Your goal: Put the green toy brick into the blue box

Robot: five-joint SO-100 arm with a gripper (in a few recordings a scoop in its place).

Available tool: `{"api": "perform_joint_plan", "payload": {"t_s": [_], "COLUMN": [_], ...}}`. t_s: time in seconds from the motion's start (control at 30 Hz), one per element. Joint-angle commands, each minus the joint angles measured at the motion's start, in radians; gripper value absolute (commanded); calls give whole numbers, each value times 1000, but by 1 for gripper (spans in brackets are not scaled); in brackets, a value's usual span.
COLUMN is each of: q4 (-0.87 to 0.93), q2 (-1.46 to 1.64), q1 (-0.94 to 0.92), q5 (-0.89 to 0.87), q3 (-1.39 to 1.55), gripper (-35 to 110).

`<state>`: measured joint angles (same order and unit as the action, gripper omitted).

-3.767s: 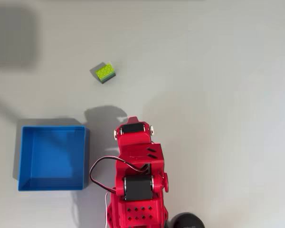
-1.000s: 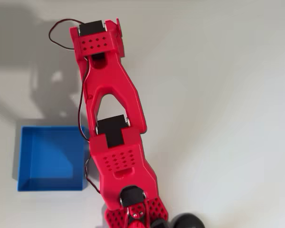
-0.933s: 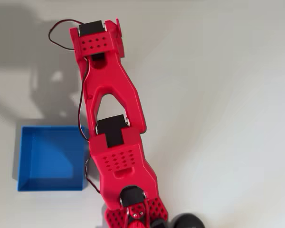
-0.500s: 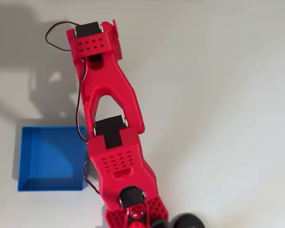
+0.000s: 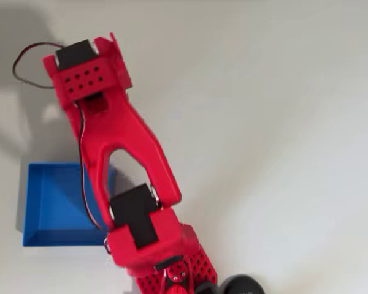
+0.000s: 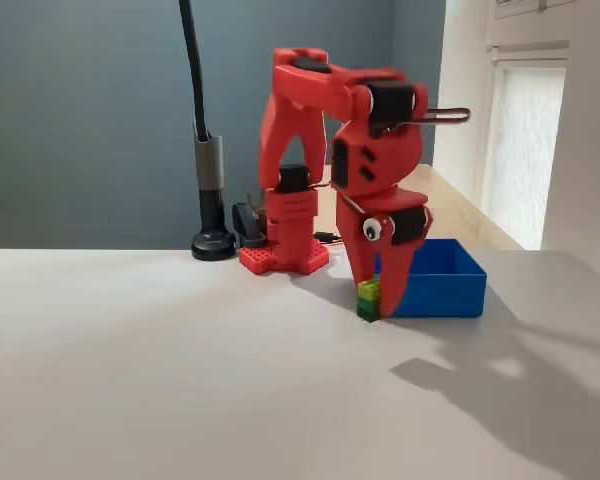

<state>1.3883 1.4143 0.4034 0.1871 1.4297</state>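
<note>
Grey-blue wall stands behind a pale worktop (image 6: pixel 180 380). At the fixed view's right side, the red pincer (image 6: pixel 377 300) points down, clamped on the green toy brick (image 6: pixel 368 299), low over the worktop just beside the blue box (image 6: pixel 442 285). Transport looks under way; next, lift clear of the box wall, carry over, release inside.

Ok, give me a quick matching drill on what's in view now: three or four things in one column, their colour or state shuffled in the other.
Things:
1. green toy brick
2. blue box
3. claw
4. lamp pole

States:
A. nothing visible inside it, sits on the table
B. black, stands behind the arm's base
C. red, fingers pointing down around the brick
D. between the fingers, just left of the box in the fixed view

Pairs: 1-D, 2-A, 3-C, 4-B
</note>
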Motion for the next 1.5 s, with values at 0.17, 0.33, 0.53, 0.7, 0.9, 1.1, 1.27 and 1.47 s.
{"api": "perform_joint_plan", "payload": {"t_s": [0.17, 0.33, 0.53, 0.7, 0.9, 1.1, 1.27, 1.47], "q4": [29, 103, 184, 239, 242, 241, 241, 239], "q2": [382, 506, 597, 604, 600, 597, 597, 597], "q1": [179, 290, 430, 515, 543, 569, 598, 601], "q5": [8, -14, -91, -166, -212, -239, -239, -235], "q3": [169, 206, 245, 252, 314, 367, 391, 420], "gripper": [0, 0, 0, 0, 0, 0, 0, 19]}}
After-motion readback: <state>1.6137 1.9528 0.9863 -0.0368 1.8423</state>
